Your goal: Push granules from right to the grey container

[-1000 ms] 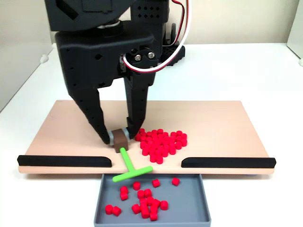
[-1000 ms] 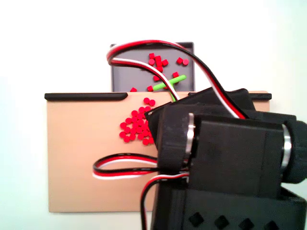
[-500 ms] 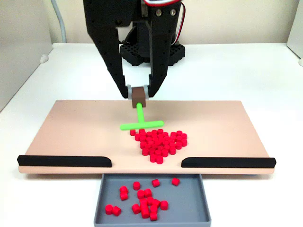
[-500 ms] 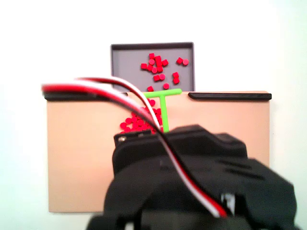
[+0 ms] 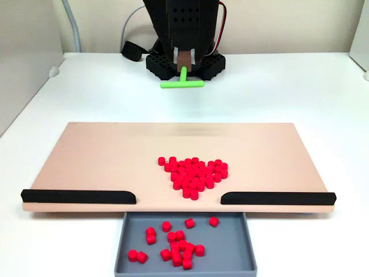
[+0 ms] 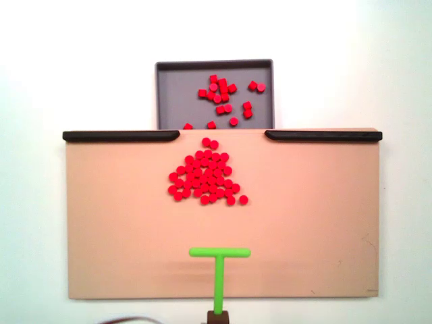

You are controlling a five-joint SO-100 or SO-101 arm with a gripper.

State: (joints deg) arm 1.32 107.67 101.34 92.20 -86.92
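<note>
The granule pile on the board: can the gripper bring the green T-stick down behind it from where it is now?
Probably yes. The gripper holds the green T-stick raised at the board's far-from-tray side. Bare board lies between it and the granules, which face the gap toward the grey container.

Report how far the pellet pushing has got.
Done: a first batch of granules lies in the grey container.
In hand: the claw grips the brown block of the green T-shaped stick, held at the board's far edge from the container.
Left: the bigger pile sits on the board, just short of the gap between the black strips.
</note>
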